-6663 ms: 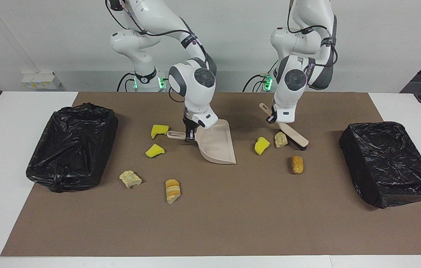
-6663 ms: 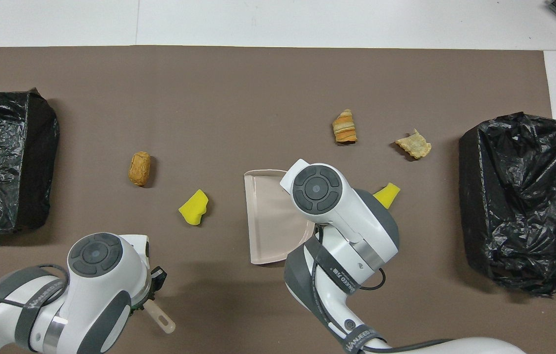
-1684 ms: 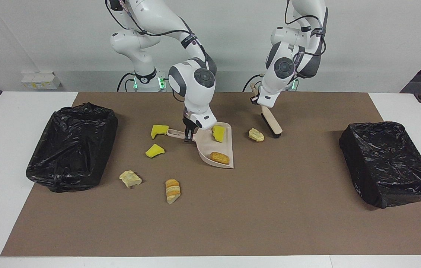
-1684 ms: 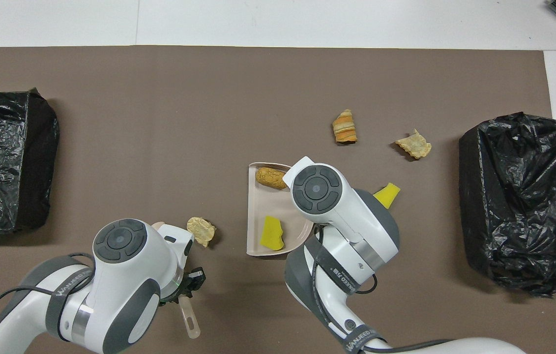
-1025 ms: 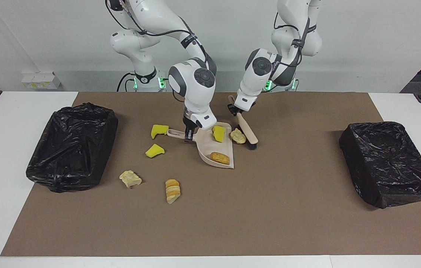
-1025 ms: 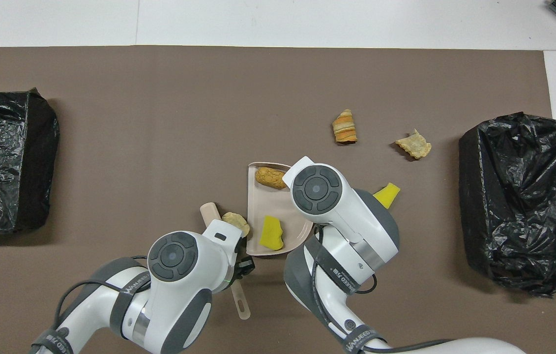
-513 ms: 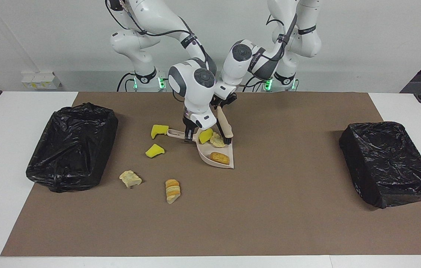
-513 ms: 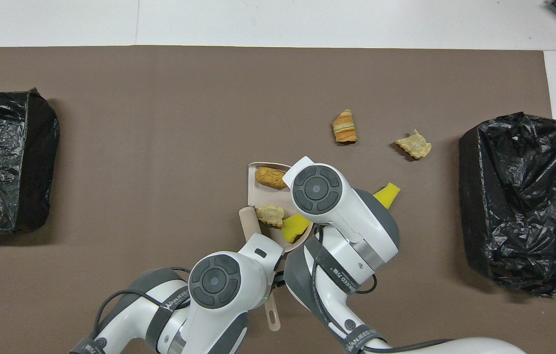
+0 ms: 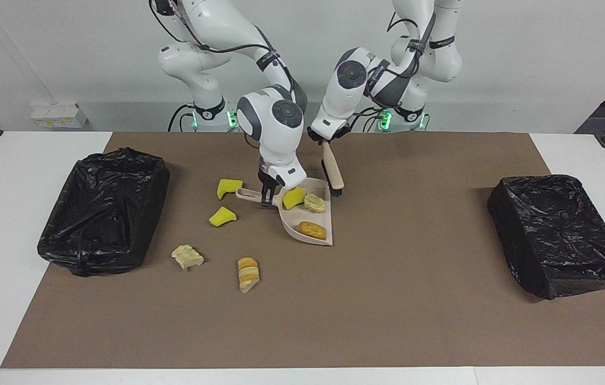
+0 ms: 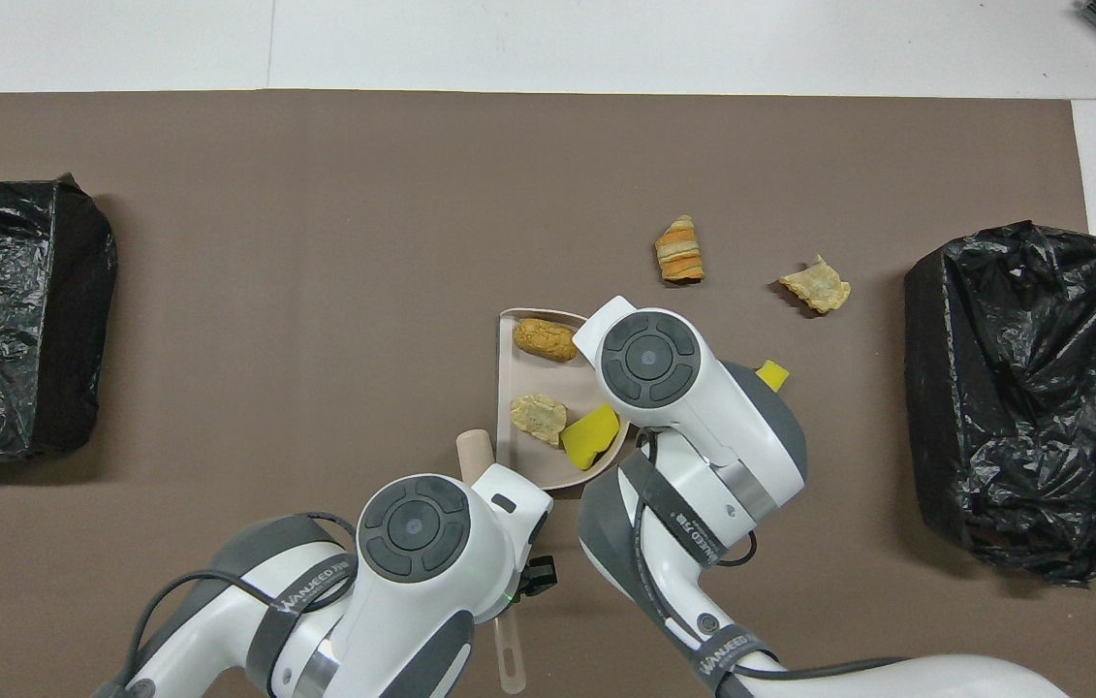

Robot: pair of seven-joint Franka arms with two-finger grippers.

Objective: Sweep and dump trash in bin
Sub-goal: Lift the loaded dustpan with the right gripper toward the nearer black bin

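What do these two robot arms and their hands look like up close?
Both arms are glossy white with rounded joints, dark grey round caps and grey bands. Black cables run along them, green lights glow at the bases. The left hand and right hand are small and black.

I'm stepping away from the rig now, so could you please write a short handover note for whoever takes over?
Right gripper: shut on the dustpan handle.
Left gripper: shut on the brush, bristles beside the dustpan's rim.
Done: three scraps in the dustpan: yellow chunk, tan lump, orange lump.
Left: four scraps on the mat, two yellow, one tan, one striped orange. Nothing visibly dumped in either black-lined bin.
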